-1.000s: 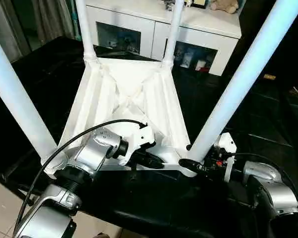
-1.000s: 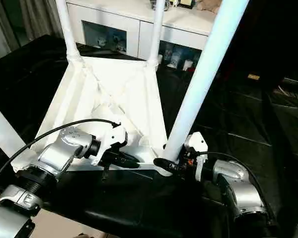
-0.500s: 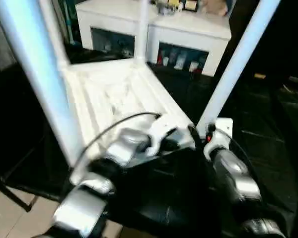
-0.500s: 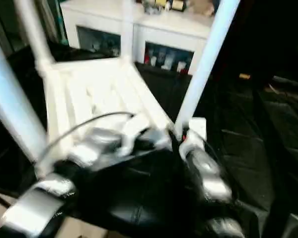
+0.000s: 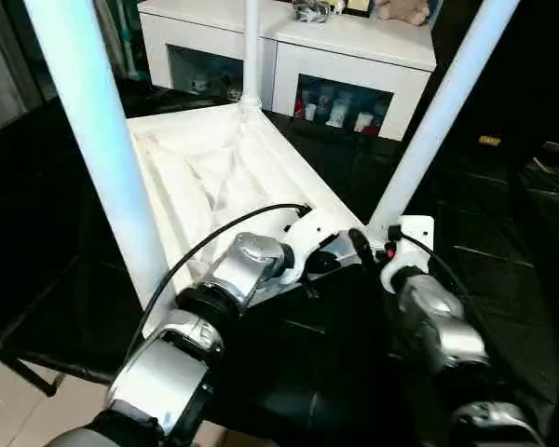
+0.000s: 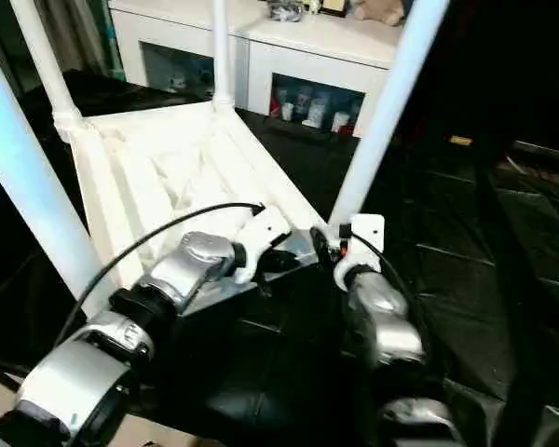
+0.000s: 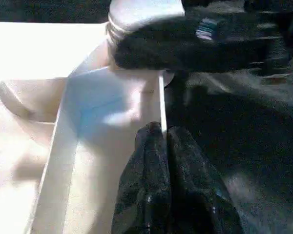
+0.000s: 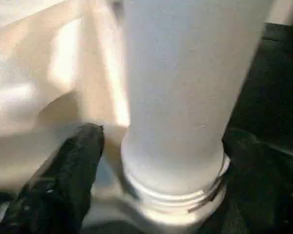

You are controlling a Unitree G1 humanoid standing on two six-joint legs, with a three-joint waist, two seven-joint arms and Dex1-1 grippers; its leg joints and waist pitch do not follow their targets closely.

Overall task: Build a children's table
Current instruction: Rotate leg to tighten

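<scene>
The children's table lies upside down on a black surface, its ribbed tabletop point(image 5: 214, 168) facing up. White legs stand in its corner sockets: a near left leg point(image 5: 93, 140), a near right leg point(image 5: 438, 112), a far leg point(image 5: 251, 47) and another point(image 6: 42, 65). My left gripper point(image 7: 162, 134) is shut, and its black fingertips press together on the tabletop's near rim beside the near right corner. My right gripper point(image 8: 171, 161) is open around the base of the near right leg. One finger point(image 8: 78, 170) stands a little off the tube.
A white cabinet point(image 5: 354, 56) with glass doors stands behind the table. Black sheeting point(image 5: 503, 233) covers the surface to the right and in front. Light floor tiles point(image 5: 19, 410) show at the near left. A black cable point(image 5: 214, 242) loops over my left forearm.
The table has turned on the black surface, its near right corner swinging away from me. Both arms followed it. The right gripper's fingers stand wider apart around the leg.
</scene>
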